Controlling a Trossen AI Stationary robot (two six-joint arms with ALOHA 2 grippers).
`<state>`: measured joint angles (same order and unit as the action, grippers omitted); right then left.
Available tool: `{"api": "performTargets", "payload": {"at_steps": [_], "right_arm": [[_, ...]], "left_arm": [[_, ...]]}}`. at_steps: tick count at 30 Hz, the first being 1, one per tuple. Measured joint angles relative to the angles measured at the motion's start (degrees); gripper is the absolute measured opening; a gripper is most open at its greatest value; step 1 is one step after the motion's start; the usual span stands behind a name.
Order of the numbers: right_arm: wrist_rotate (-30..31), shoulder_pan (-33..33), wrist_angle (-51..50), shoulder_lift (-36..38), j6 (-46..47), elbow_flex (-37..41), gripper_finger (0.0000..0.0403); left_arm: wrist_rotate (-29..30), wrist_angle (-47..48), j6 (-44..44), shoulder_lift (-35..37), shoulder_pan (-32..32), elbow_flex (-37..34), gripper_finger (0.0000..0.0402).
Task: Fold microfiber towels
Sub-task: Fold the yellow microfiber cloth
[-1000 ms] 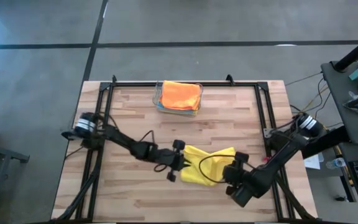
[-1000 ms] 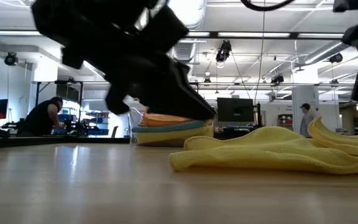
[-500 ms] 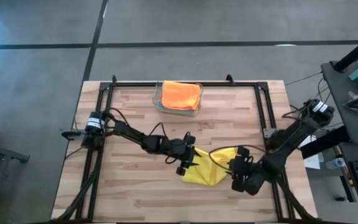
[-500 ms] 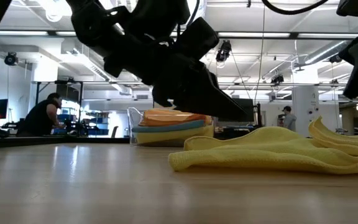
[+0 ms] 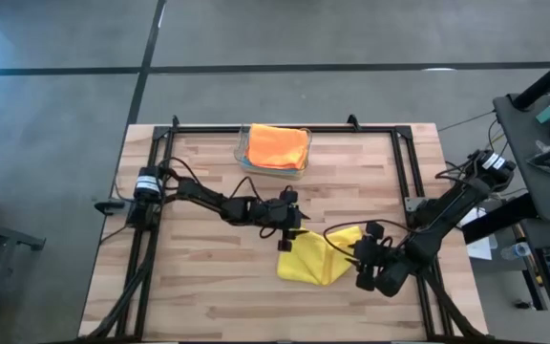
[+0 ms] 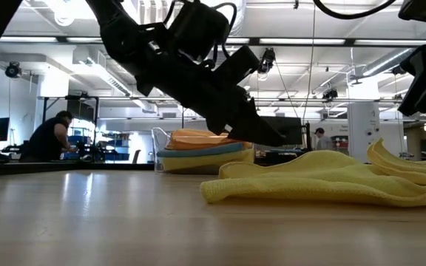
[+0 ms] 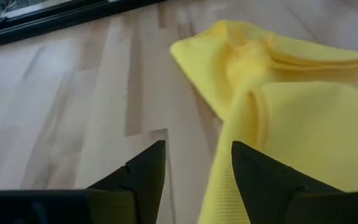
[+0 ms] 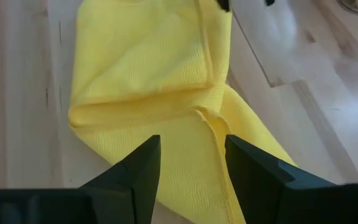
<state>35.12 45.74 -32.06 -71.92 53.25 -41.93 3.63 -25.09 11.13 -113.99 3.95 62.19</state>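
Observation:
A yellow microfiber towel [image 5: 315,258] lies crumpled and partly folded on the wooden table right of centre, showing as a low heap in the low view [image 6: 324,181]. My left gripper [image 5: 288,237] hangs open just above the towel's far left corner [image 7: 194,46], its fingers clear of the cloth. My right gripper [image 5: 359,253] is open over the towel's right side [image 8: 148,74] and is not touching it. Folded towels, an orange one on top [image 5: 277,145], are stacked in a clear bin at the far edge.
The clear bin [image 6: 161,151] with its stack of orange, blue and yellow cloth stands at the far middle. Black frame rails [image 5: 160,153] run along the table's left, right and far sides. Bare wood lies left of the towel. People show in the room beyond.
My left gripper has swung from the towel's near left side toward the far edge and a little to the right, and now hangs over the towel's far left corner. My right gripper has barely moved, slightly toward the far side. The towel lies as before.

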Motion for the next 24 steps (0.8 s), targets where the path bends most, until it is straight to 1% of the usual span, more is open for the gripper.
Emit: {"api": "performTargets", "payload": {"at_steps": [7,9,11,15,18,21,24], "right_arm": [[0.9,-0.3,0.3,-0.2,0.1,0.0,0.0171],[0.9,-0.3,0.3,-0.2,0.1,-0.1,0.0171],[0.9,-0.3,0.7,-0.2,-0.3,-0.4,0.0171],[0.9,-0.3,1.0,-0.2,-0.6,-1.0,0.0171],[0.9,-0.3,1.0,-0.1,-0.7,-1.3,0.0171],[0.9,-0.3,0.9,-0.1,-1.0,-1.4,0.0171],[0.9,-0.3,0.8,-0.1,-1.0,-1.4,0.0171]], "left_arm": [[1.4,-0.2,2.7,-1.0,-0.2,0.9,0.0168],[1.3,0.3,2.7,-2.0,-0.2,2.1,0.0168],[0.9,-0.2,3.1,-4.4,-0.2,4.7,0.0168],[0.7,4.3,4.2,-8.1,0.0,8.6,0.0168],[0.0,6.8,4.2,-8.4,0.0,10.2,0.0168],[-0.9,7.5,4.2,-7.9,0.4,10.1,0.0168],[-3.1,8.9,4.3,-6.8,1.4,9.5,0.0168]]}}
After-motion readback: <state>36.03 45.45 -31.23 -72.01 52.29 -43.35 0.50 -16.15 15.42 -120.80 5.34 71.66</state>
